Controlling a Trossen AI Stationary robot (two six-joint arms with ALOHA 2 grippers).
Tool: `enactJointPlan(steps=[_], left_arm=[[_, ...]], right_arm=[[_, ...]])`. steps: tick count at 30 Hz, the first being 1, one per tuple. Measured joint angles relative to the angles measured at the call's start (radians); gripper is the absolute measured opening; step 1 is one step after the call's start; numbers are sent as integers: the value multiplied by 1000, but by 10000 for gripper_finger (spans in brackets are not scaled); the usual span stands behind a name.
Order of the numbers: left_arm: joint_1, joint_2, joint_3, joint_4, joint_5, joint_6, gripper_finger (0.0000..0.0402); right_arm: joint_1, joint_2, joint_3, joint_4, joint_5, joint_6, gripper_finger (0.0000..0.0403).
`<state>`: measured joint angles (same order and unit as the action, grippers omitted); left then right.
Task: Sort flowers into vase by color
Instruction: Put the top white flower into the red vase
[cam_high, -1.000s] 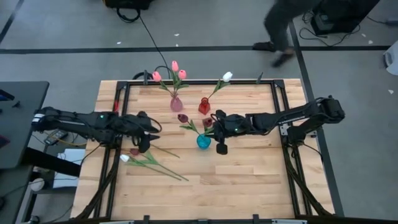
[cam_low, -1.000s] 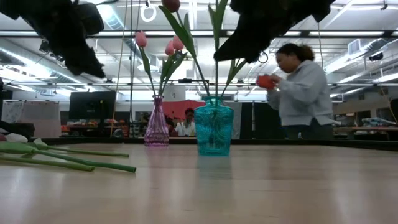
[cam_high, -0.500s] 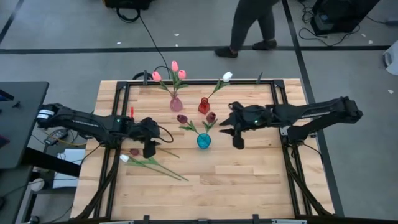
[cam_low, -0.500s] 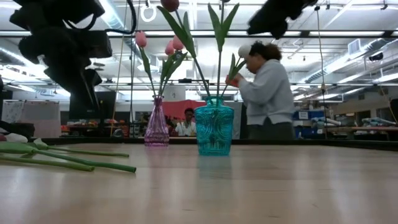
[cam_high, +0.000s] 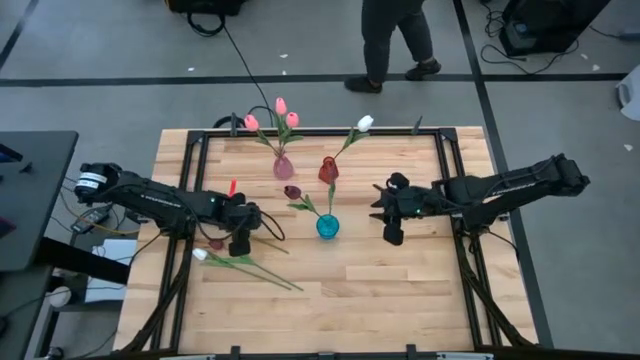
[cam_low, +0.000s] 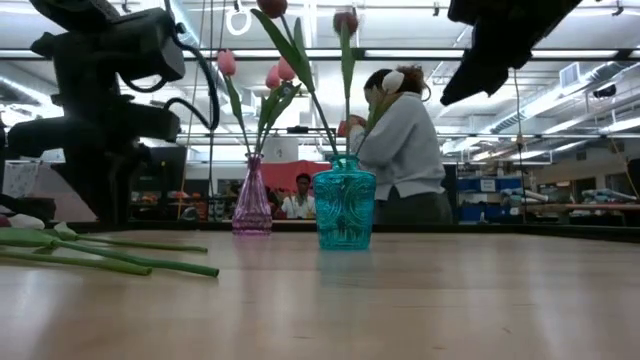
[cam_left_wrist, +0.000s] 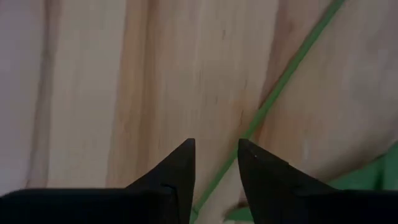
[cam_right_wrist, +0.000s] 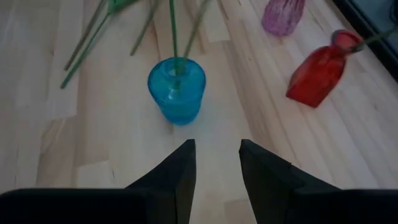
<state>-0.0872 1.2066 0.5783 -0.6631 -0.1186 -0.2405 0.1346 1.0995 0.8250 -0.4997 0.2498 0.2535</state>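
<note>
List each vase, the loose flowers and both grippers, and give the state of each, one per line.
Pink vase: upright, holds three pink tulips.
Red vase: upright, holds one white tulip.
Blue vase: upright, holds two maroon tulips.
Loose flowers: lying flat on the table.
Left gripper: open, above the loose stems.
Right gripper: open, empty, beside the blue vase.

A teal vase holding maroon tulips stands on a wooden counter, a pink vase behind it. Loose green stems lie left. A person stands beyond.
</note>
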Motion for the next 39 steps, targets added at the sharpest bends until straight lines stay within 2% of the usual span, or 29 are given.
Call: enactJointPlan(steps=[8,13,17,26,36,39], left_arm=[[-17,106,7,3,8,3,111],[-53,116,11,-3,11,2,110],[-59,116,53,-65,-36,-29,107],[-72,135,85,-79,-7,20,90],[-74,290,104,-69,-38,51,84],[-78,303,128,-83,-41,84,66]], right_arm=[[48,28,-19,35,22,10,136],[50,26,-19,73,24,8,136],[49,27,-19,80,48,7,136],[49,26,-19,89,45,14,136],[49,27,-19,111,45,8,136],[50,27,-19,114,45,8,136]])
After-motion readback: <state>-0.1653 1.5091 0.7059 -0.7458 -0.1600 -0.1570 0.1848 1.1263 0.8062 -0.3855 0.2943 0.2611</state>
